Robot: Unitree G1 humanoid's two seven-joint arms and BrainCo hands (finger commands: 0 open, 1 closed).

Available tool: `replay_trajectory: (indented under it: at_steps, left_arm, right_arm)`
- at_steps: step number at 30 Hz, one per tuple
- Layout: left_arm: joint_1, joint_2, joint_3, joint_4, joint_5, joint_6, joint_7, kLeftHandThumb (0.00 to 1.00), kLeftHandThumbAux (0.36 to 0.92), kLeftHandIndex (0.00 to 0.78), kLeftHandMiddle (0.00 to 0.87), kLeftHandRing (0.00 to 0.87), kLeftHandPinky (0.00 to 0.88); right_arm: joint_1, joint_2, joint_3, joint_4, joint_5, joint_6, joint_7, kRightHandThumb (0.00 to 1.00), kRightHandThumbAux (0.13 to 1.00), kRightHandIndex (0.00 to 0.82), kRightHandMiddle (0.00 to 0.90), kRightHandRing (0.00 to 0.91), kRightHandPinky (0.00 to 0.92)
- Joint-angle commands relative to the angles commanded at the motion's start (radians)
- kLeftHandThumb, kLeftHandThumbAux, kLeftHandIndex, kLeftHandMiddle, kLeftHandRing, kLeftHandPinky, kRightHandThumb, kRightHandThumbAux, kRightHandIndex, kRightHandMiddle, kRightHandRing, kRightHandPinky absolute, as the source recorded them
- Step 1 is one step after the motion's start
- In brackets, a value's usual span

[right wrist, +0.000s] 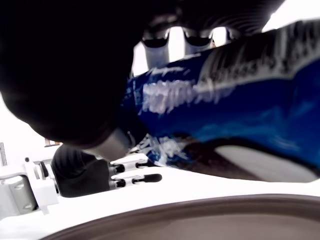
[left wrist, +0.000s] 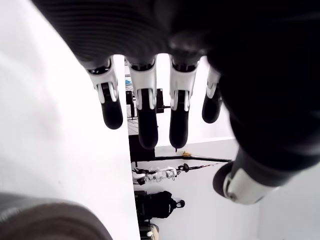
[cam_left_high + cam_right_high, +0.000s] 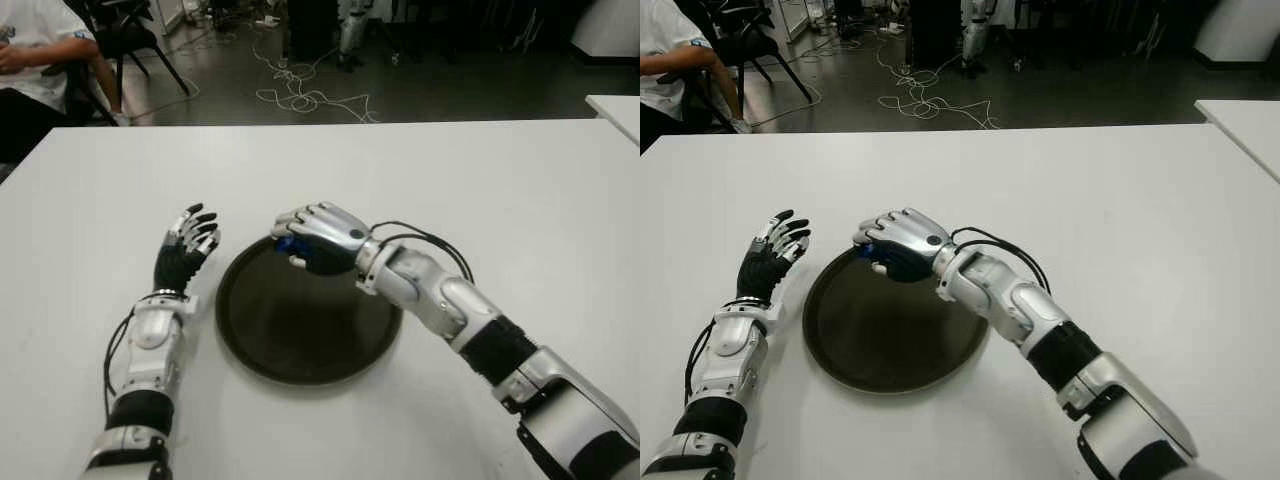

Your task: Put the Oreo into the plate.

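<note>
The right hand (image 3: pixel 318 240) sat just left of the frame's centre, fingers curled around the blue Oreo packet (image 3: pixel 285 244) — a sliver of blue wrapper showed under the knuckles. The right wrist view confirmed the grasp: the blue wrapper with white lettering (image 1: pixel 225 105) filled the palm, held clear above the dark rim below it. The hand hovered over the far edge of the plate (image 3: pixel 300 340), a round dark dish lying on the white tabletop (image 3: pixel 500 180) in the lower middle of the frame.

The left hand (image 3: pixel 186 250) showed just left of the plate, fingers extended and slightly spread, holding nothing; its wrist view showed the fingertips (image 2: pixel 147 132) straight and free.

At the upper left corner of the frame a person (image 3: pixel 40 50) in a white shirt sat on a chair beyond the tabletop, and white cables (image 3: pixel 300 95) lay looped on the dark floor at the top centre.
</note>
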Motion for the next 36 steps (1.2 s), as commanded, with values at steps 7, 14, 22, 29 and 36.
replay_trajectory:
  at_steps: [7, 14, 22, 29, 36]
  left_arm:
    - [0.004, 0.0, 0.0, -0.007, -0.005, 0.003, -0.009, 0.116, 0.715, 0.14, 0.228, 0.197, 0.163]
    - [-0.005, -0.002, 0.007, 0.013, -0.017, 0.011, -0.02, 0.118, 0.714, 0.145, 0.232, 0.201, 0.184]
    - [-0.015, -0.011, 0.023, 0.026, -0.048, 0.021, -0.043, 0.132, 0.699, 0.156, 0.242, 0.218, 0.203]
    - [-0.02, -0.01, 0.024, 0.043, -0.051, 0.015, -0.045, 0.137, 0.676, 0.149, 0.229, 0.199, 0.153]
    - [-0.015, -0.01, 0.024, 0.03, -0.045, 0.008, -0.032, 0.151, 0.678, 0.147, 0.226, 0.183, 0.114]
  right_arm:
    - [0.008, -0.001, -0.022, 0.016, 0.061, -0.033, 0.031, 0.689, 0.737, 0.402, 0.393, 0.403, 0.382]
    - [0.0, -0.006, -0.032, 0.023, 0.08, -0.046, 0.06, 0.686, 0.739, 0.397, 0.175, 0.156, 0.127]
    - [-0.011, -0.011, -0.034, 0.031, 0.064, -0.042, 0.087, 0.305, 0.836, 0.026, 0.013, 0.009, 0.007]
    - [-0.012, -0.01, -0.039, 0.04, 0.056, -0.035, 0.079, 0.239, 0.82, 0.001, 0.0, 0.0, 0.0]
    - [-0.019, -0.029, -0.05, 0.059, 0.045, -0.038, 0.059, 0.183, 0.786, 0.0, 0.0, 0.0, 0.0]
